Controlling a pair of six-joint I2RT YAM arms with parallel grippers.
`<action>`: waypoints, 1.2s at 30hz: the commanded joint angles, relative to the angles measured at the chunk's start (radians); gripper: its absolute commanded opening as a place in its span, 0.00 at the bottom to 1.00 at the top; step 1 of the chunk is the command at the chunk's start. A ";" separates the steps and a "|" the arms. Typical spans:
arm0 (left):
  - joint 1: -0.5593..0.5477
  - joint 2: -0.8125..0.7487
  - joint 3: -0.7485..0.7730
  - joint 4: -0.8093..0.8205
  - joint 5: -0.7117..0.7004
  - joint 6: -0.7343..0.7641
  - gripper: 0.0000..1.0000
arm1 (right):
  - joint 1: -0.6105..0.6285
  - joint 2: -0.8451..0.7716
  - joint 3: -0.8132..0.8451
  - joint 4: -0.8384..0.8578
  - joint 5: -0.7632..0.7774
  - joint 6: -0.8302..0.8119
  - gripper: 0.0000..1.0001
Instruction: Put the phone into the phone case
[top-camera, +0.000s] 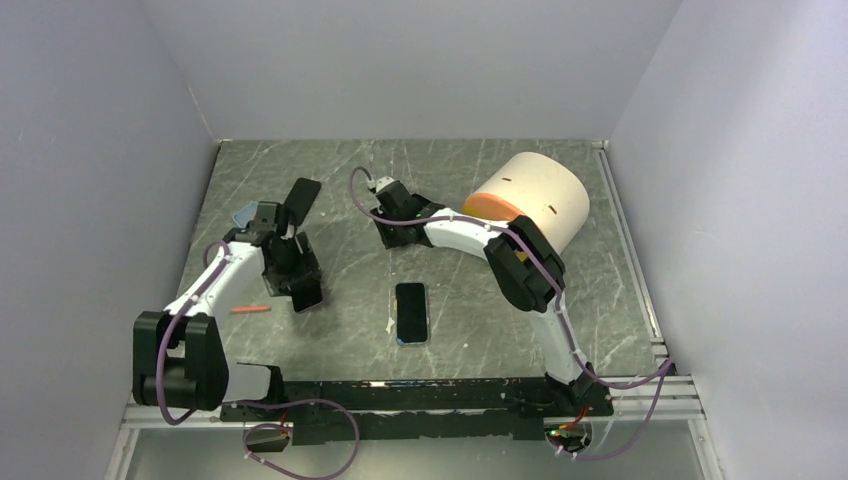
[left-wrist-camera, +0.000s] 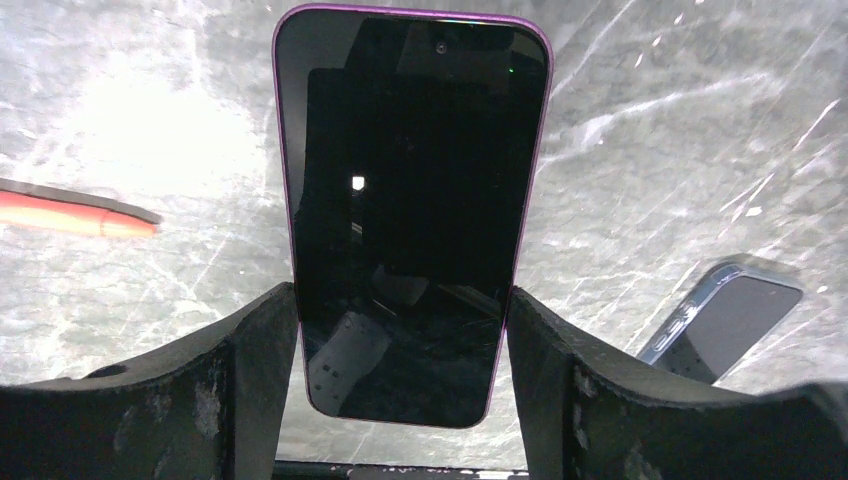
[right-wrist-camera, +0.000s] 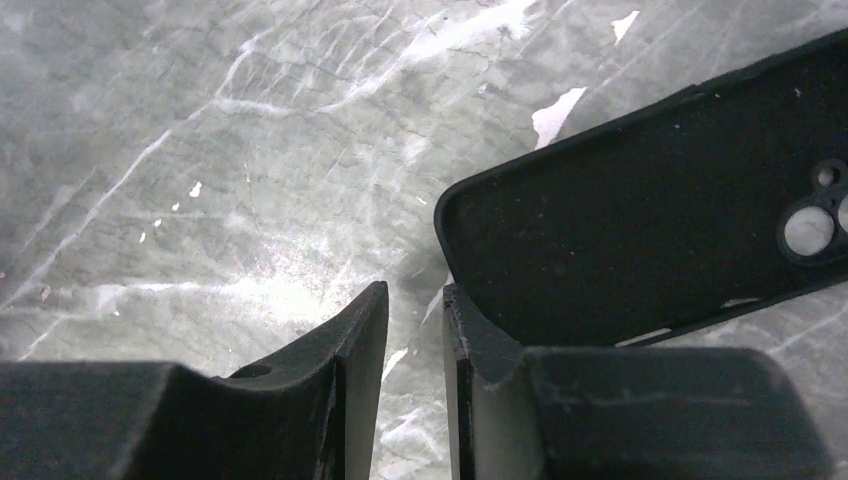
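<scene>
The purple-rimmed phone (left-wrist-camera: 410, 220), a slim slab with a black glass front, sits in my left end effector (left-wrist-camera: 400, 300). Both fingers clamp its lower sides and hold it clear of the grey marbled bench (top-camera: 470, 335), over the left half, roughly midway between the near and far edges. The pickup part of the job looks done to me. The black phone case (right-wrist-camera: 640, 230), a soft matte shell, is empty: its inside faces up and bare bench shows through its camera cut-outs. My right end effector (right-wrist-camera: 413, 295) sits at the case's corner, over the far half of the bench near its middle. Its fingers stand a narrow gap apart with only bench between them, so it grasps nothing. The case rim lies against or just beside the outer face of one finger, and I cannot tell whether they touch. By my reckoning the whole fitting is left: steady the case, bring the phone over it, line up the corners and press it in. Farther out, a blue-rimmed phone (top-camera: 410, 312) lies flat in the middle of the near half. An orange pen (top-camera: 250, 310) lies toward the left edge, and a cream cylinder (top-camera: 530, 200) with an orange end lies on its side toward the far right corner.
</scene>
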 joint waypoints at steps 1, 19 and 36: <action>0.058 -0.047 0.067 -0.020 0.045 0.049 0.41 | 0.003 -0.001 -0.031 0.084 -0.019 -0.069 0.30; 0.119 -0.065 0.071 -0.024 0.086 0.090 0.41 | -0.013 -0.036 0.053 0.033 0.042 -0.133 0.36; 0.198 -0.049 0.083 -0.029 0.118 0.115 0.41 | -0.022 0.018 0.023 0.092 -0.066 -0.152 0.36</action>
